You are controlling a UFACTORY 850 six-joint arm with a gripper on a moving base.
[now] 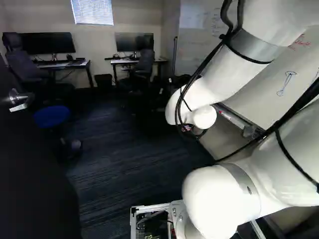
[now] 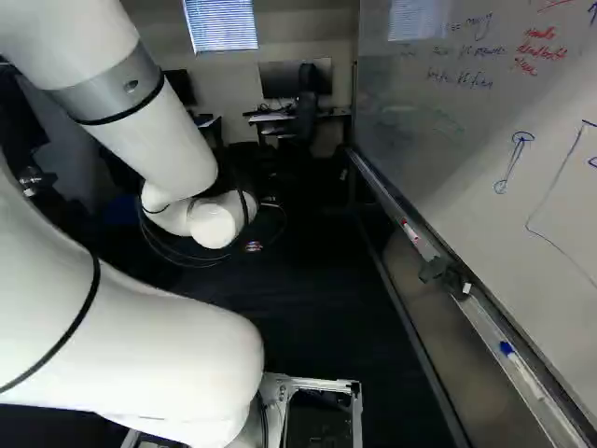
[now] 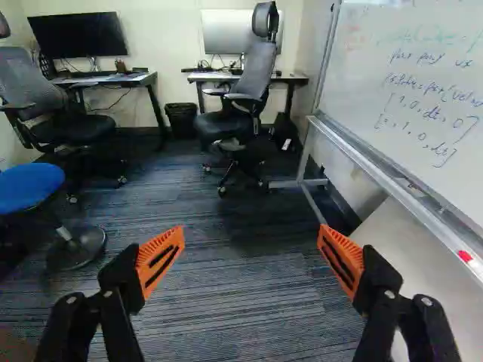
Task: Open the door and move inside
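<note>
Standing open at the near left, the door [image 1: 35, 169] is showing its shiny handle [image 1: 20, 102]. The white arm [image 1: 219, 77] is reaching ahead, to the right of the door and apart from that handle. The gripper [image 3: 251, 234] is keeping its two fingers wide apart, with the floor [image 3: 241, 302] showing between them. On the left, a blue stool [image 3: 26, 187] is standing nearer than a dark chair [image 3: 30, 79]. Farther back, a black screen [image 3: 79, 36] is showing over the left desk [image 3: 106, 78]. Another chair [image 3: 253, 72] is standing at the right desk [image 3: 283, 78], and a bin [image 3: 181, 119] is sitting between the desks. Along the right, a big board [image 2: 504, 121] is running from near to far, and its ledge [image 2: 485, 327] is holding two pens.
</note>
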